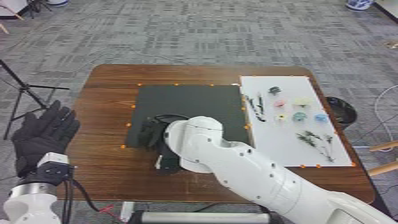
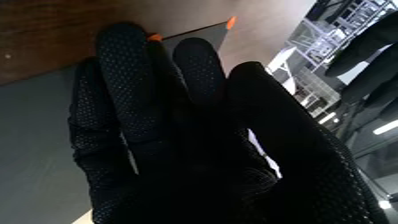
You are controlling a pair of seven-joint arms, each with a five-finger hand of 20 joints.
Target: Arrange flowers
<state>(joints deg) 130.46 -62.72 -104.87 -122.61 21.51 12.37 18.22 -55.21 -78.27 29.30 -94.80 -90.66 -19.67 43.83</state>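
In the head view the right hand [image 1: 153, 134] is over the left edge of the dark mat [image 1: 191, 100], its arm crossing from the lower right. The right wrist view has the right hand [image 2: 133, 110] with fingers extended and nothing visible in them. The left hand [image 1: 44, 131] is held off the table's left side with straight fingers. On the white sheet [image 1: 275, 140] lie small flower heads: a pink one [image 1: 280, 103], a yellow one [image 1: 302, 101], a teal one [image 1: 298, 116] and a blue one [image 1: 321, 118]. Dark stems [image 1: 258, 107] and a leafy sprig [image 1: 317, 143] lie there too.
Orange markers edge the mat and sheet on the brown table [image 1: 115, 95]. A dark bin [image 1: 341, 112] stands on the floor beyond the table's right edge. A tripod [image 1: 25, 86] stands at the left. The left hand [image 2: 369, 65] is visible farther off in the right wrist view.
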